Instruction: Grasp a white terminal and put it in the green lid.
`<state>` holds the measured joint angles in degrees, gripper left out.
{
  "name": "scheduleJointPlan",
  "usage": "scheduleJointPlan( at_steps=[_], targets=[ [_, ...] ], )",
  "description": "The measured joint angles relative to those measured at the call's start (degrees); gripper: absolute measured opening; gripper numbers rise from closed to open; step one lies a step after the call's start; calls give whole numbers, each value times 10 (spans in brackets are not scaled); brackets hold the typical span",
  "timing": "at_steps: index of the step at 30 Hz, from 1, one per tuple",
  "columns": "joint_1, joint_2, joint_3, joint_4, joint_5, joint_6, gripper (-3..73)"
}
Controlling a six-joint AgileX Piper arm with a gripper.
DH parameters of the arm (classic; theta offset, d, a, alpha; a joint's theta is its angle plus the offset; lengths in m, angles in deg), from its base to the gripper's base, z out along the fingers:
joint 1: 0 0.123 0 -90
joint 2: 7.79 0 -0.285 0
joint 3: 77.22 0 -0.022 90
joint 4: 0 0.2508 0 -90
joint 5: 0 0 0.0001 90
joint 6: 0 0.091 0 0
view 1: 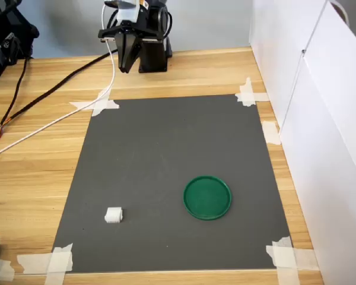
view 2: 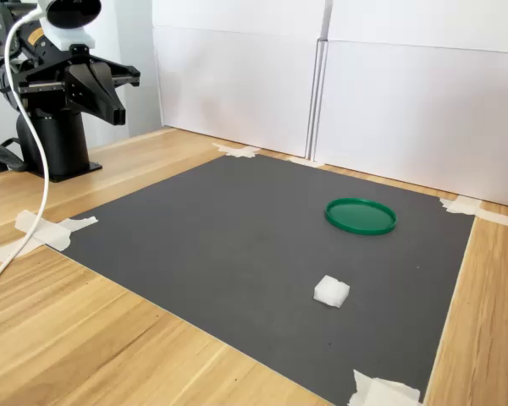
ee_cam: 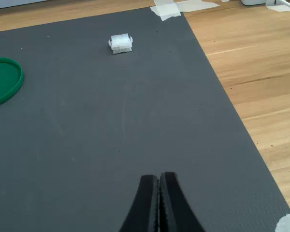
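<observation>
A small white terminal (view 1: 113, 215) (ee_cam: 121, 43) (view 2: 331, 291) lies on the dark grey mat (view 1: 172, 154), toward the first exterior view's lower left. The round green lid (view 1: 207, 197) (ee_cam: 4, 79) (view 2: 361, 216) rests flat on the mat, to the terminal's right in the first exterior view, and it holds nothing. My gripper (view 1: 126, 66) (ee_cam: 159, 180) (view 2: 117, 112) hangs above the wooden table near the arm's base, beyond the mat's far edge and well away from both. Its black fingers are pressed together with nothing between them.
The mat is taped at its corners (view 1: 101, 105) to a wooden table (view 1: 29, 172). White panels (view 1: 320, 119) wall off the first exterior view's right side. Black and white cables (view 1: 59, 116) run across the table left of the mat. The arm's black base (view 2: 55, 144) stands behind the mat.
</observation>
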<state>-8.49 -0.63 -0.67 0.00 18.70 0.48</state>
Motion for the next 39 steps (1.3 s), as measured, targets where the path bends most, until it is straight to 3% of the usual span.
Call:
scheduleJointPlan(
  at_steps=[16, 20, 29, 39],
  targets=[
    [0, 0, 0, 0, 0, 0, -21],
    [0, 17, -16, 0, 37, 0, -21],
    [0, 187, -152, 25, 75, 0, -21],
    [0, 419, -289, 44, 46, 0, -21]
  ],
)
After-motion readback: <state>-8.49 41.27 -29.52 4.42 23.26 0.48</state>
